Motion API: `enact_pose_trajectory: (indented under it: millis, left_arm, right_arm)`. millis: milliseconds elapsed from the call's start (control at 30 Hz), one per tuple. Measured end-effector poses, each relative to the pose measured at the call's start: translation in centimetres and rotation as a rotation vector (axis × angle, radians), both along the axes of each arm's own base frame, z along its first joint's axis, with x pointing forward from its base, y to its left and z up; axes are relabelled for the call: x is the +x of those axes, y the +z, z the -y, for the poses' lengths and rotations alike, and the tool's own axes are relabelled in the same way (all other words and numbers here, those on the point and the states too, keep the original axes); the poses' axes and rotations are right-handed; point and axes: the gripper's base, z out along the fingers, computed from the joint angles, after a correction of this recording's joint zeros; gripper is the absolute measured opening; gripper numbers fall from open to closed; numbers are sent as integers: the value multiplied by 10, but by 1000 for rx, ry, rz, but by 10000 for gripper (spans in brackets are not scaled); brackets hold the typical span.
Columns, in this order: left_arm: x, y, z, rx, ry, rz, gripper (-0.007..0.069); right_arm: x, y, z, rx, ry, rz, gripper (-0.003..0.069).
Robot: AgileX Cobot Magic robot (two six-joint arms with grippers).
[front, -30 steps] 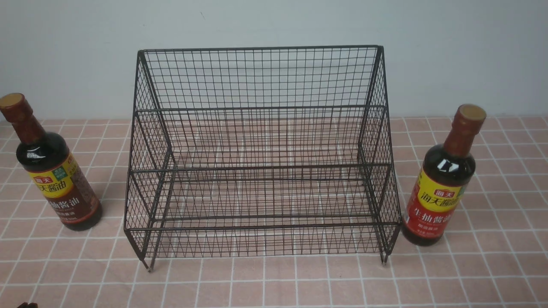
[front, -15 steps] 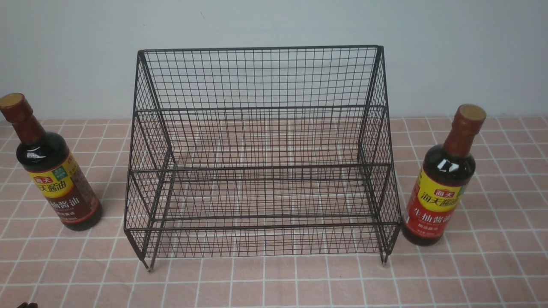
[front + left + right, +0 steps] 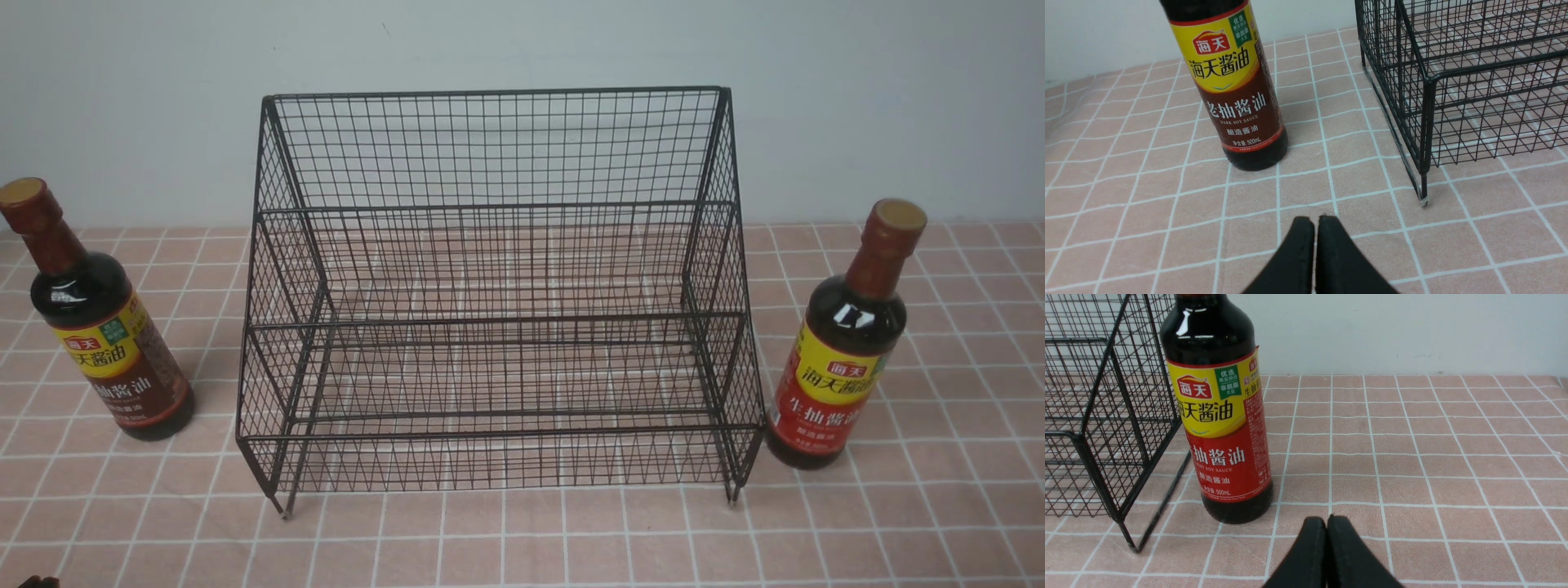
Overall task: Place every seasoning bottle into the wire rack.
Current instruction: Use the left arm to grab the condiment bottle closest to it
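Well, brown-label bottle (image 3: 110,347) and red-label bottle (image 3: 841,371) flank the wire rack (image 3: 498,321), upright. Left gripper (image 3: 1314,222) and right gripper (image 3: 1327,522) sit pressed together.

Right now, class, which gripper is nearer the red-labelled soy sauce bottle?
Right. The right gripper sits shut just short of the red-labelled bottle; the left gripper is across the wire rack, facing the brown-labelled bottle.

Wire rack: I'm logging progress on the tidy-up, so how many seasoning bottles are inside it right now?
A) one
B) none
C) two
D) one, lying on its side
B: both tiers of the wire rack hold no bottle; the brown-label bottle stands on the checked cloth to the rack's left and the red-label bottle stands to its right.
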Motion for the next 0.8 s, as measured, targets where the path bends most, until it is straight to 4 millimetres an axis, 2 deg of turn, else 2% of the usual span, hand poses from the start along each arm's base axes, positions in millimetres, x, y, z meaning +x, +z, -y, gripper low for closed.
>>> enact_pose_trajectory:
  millis: [67, 200, 300, 333, 433, 500, 600, 700, 800]
  left_arm:
    - [0, 1, 0, -4, 1, 8, -7]
    - [2, 8, 3, -161, 7, 84, -7]
    - [3, 21, 5, -415, 20, 210, -7]
    - [3, 22, 5, -421, 20, 217, -7]
    - [3, 37, 2, -501, 20, 387, -7]
    - [1, 49, -1, -489, 18, 532, -7]
    - [-3, 65, -6, -375, 41, 724, -7]
    - [5, 70, -9, -290, 85, 710, -7]
    - [27, 83, -9, -219, 118, 591, -7]
  right_arm:
    - [0, 0, 0, 0, 0, 0, -13]
    - [0, 0, 0, -1, 0, 0, -13]
    - [0, 0, 0, -2, 0, 0, -13]
    - [0, 0, 0, -2, 0, 0, -13]
    - [0, 0, 0, -2, 0, 0, -13]
    - [0, 0, 0, -2, 0, 0, -13]
    - [0, 0, 0, -2, 0, 0, -13]
    - [0, 0, 0, -2, 0, 0, -13]
    - [0, 0, 0, -2, 0, 0, -13]
